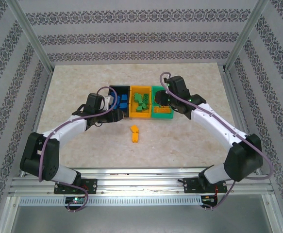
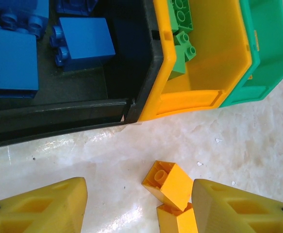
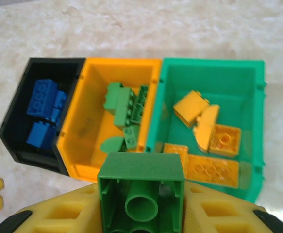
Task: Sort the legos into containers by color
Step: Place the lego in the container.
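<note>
Right gripper [image 3: 141,213] clamps a green brick [image 3: 141,170] over the green bin [image 3: 209,65] — left gripper [image 2: 139,194] stands open by two orange bricks [image 2: 169,187], near side of the black bin [image 2: 58,116].

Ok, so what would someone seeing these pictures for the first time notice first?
Probably the green brick clamped in the right gripper, up over the green bin. The colours look crossed: blue bricks sit in the black bin, green bricks in the orange bin, orange bricks in the green bin. Two loose orange bricks lie on the table near the open left gripper.
</note>
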